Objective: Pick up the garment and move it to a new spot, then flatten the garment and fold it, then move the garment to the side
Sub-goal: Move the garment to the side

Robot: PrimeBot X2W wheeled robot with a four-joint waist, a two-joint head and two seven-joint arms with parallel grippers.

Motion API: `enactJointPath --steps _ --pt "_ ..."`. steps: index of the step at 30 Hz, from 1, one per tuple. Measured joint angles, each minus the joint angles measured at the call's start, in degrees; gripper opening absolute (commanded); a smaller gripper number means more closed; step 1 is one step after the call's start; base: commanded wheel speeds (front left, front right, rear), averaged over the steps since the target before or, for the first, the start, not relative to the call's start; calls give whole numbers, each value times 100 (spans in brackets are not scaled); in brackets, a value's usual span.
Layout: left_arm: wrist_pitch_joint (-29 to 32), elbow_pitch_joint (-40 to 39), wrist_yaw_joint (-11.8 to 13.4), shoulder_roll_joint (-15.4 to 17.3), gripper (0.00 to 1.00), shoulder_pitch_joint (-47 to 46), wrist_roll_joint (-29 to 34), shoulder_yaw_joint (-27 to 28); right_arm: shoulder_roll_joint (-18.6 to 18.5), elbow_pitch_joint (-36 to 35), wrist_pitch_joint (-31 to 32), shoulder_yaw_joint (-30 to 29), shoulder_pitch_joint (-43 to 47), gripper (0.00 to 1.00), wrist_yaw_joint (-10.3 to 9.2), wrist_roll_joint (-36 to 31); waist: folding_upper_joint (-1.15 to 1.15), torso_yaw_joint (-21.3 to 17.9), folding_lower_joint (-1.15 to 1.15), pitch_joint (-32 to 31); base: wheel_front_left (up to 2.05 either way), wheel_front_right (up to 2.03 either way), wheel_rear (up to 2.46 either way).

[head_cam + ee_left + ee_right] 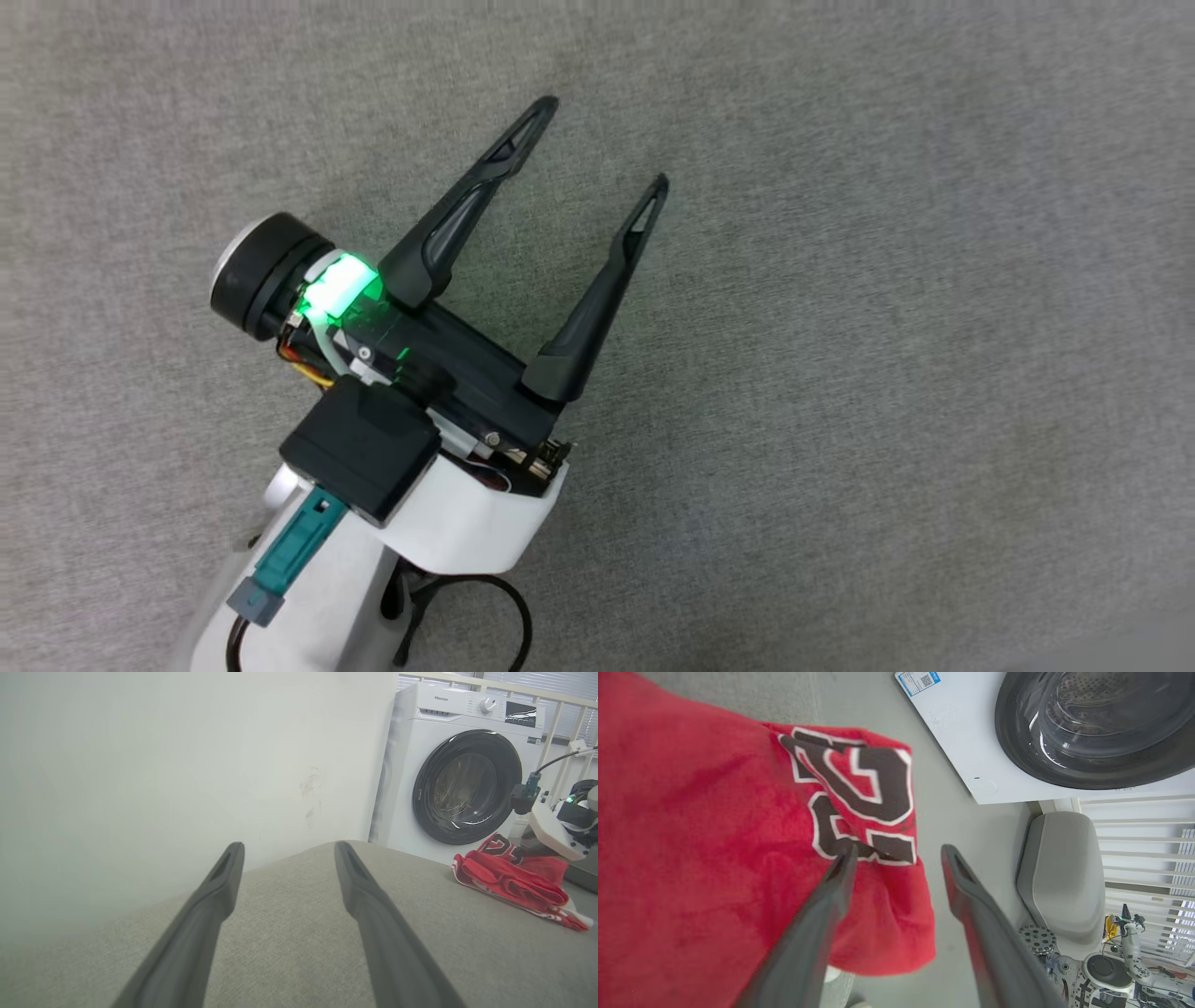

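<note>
Our right gripper (900, 850) is the nearer, fingers wide, neither touching the red jersey (691, 835), which lies bundled by the washing machine (467, 788) — our left gripper (602, 142), wide and empty, hangs well apart.

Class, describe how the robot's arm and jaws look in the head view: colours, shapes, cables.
The left gripper has two long, tapering black jaws with slotted tips on a black body lit by a green light. Behind sit a black camera box, a teal connector, a looping black cable and a white forearm shell.
</note>
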Motion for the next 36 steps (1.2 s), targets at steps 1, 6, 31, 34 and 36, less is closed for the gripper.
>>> enactJointPath --steps 1,6,31,34,36 --pt "0 24 10 -14 100 31 -2 31 11 -81 8 5 -3 100 0 -26 0 -5 0 -68 0 0 0" --pt "0 226 111 -70 100 385 -113 271 179 -561 4 212 -96 100 0 -27 0 -20 0 -554 0 0 0" --pt "0 1079 357 -592 100 2607 -580 1982 2863 -3312 -2125 924 2143 100 -2 1155 0 973 -2 -3262 0 0 0" --pt "-1 1213 301 -586 100 2696 -407 1953 3129 -3311 -2362 956 2398 100 -3 1256 0 1133 -2 -3408 0 0 0" --pt "0 1265 283 -647 100 2751 -402 1996 3257 -3295 -2521 1029 2570 100 -3 1280 0 1222 -2 -3495 0 0 0"
